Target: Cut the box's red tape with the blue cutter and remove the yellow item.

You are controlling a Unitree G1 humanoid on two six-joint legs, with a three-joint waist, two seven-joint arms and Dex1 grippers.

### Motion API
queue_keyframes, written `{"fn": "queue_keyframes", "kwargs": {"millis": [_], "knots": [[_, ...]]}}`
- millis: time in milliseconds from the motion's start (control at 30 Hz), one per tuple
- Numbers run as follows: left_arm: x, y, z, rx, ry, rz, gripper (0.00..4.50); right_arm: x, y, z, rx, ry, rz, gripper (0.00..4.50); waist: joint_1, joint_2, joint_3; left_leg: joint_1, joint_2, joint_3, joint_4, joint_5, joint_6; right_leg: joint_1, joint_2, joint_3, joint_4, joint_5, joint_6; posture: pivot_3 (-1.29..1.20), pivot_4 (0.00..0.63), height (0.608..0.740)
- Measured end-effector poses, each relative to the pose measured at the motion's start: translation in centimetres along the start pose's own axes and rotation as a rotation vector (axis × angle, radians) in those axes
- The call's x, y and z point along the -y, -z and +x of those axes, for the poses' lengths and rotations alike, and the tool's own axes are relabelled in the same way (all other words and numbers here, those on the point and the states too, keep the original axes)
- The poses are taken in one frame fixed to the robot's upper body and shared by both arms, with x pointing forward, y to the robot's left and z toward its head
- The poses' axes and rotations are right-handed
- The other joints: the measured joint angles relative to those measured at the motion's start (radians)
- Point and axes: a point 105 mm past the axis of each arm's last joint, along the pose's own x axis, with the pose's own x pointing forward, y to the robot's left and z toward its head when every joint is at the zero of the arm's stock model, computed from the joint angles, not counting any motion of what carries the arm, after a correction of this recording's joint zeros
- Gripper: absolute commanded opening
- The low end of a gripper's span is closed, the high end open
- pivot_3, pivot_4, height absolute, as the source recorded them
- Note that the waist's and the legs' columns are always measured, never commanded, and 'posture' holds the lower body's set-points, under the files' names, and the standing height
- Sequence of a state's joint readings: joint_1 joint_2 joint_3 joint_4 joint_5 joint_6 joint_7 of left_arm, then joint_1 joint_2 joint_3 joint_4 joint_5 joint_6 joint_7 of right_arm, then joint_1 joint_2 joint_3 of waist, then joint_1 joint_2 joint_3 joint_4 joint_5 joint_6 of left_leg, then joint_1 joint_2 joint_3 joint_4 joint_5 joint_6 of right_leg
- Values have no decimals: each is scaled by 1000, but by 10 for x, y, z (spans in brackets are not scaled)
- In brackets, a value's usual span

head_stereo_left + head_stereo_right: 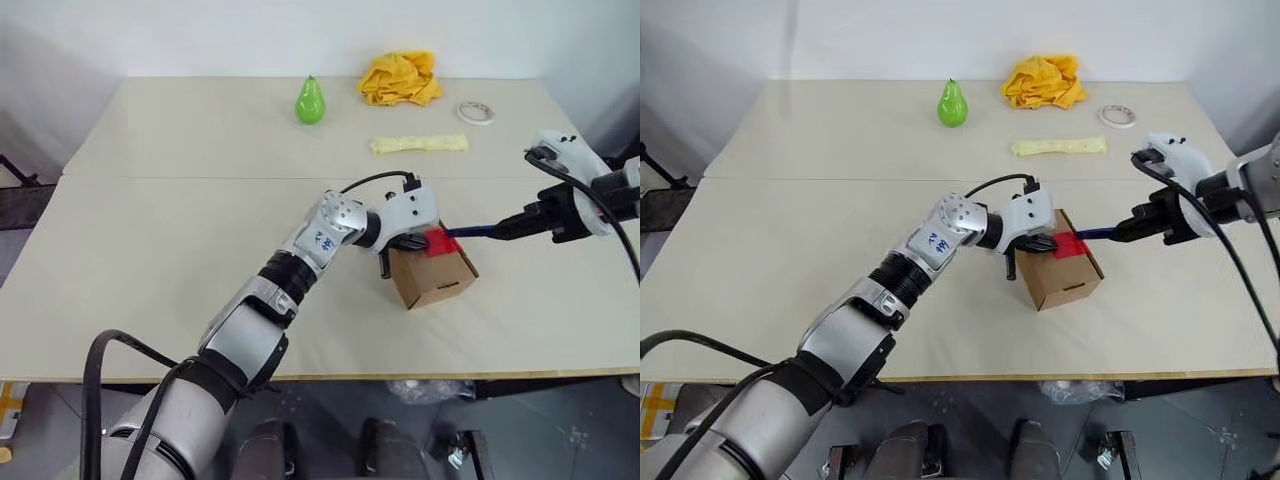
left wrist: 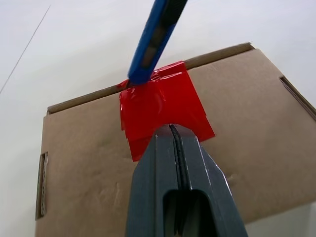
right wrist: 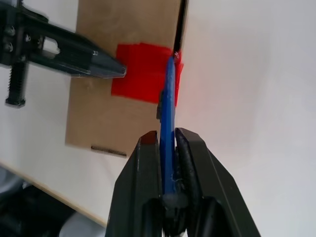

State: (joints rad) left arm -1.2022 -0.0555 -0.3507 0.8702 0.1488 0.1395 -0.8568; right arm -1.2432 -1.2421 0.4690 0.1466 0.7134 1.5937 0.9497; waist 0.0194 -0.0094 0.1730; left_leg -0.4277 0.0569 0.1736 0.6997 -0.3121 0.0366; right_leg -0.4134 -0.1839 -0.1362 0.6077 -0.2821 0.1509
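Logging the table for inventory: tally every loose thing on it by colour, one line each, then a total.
Yellow: 2, cloth heap, pale strip
Green: 1, pear
White: 1, tape roll
Brown: 1, box
Red: 1, red tape
Blue: 1, blue cutter
Total: 7

The brown cardboard box (image 1: 434, 270) sits closed on the table near its front edge. The red tape (image 2: 163, 108) folds over the box's top edge. The slim blue cutter (image 3: 168, 126) touches the tape at that edge with its tip.
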Motion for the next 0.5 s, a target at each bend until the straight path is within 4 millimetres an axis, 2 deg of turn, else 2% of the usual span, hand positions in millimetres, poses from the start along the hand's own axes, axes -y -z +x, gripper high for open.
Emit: {"fn": "queue_keyframes", "kwargs": {"millis": [200,400,500], "knots": [[4,-2,7,6,5,-22,0,-3,24,-18,-76,-16,5,161,8,-1,-1,0,0,-1,1,-1,1,2,0,-1,-2,0,0,0,150,740],[5,-2,8,5,4,-33,0,-6,52,-15,-159,-71,65,161,8,-2,-1,1,0,-1,2,-1,1,3,-1,-2,-3,0,0,0,150,740],[4,-1,8,4,2,-36,0,-16,60,-15,-180,-125,67,161,8,-2,-1,1,0,-1,2,-1,1,4,-1,-2,-3,0,0,0,150,740]]}}
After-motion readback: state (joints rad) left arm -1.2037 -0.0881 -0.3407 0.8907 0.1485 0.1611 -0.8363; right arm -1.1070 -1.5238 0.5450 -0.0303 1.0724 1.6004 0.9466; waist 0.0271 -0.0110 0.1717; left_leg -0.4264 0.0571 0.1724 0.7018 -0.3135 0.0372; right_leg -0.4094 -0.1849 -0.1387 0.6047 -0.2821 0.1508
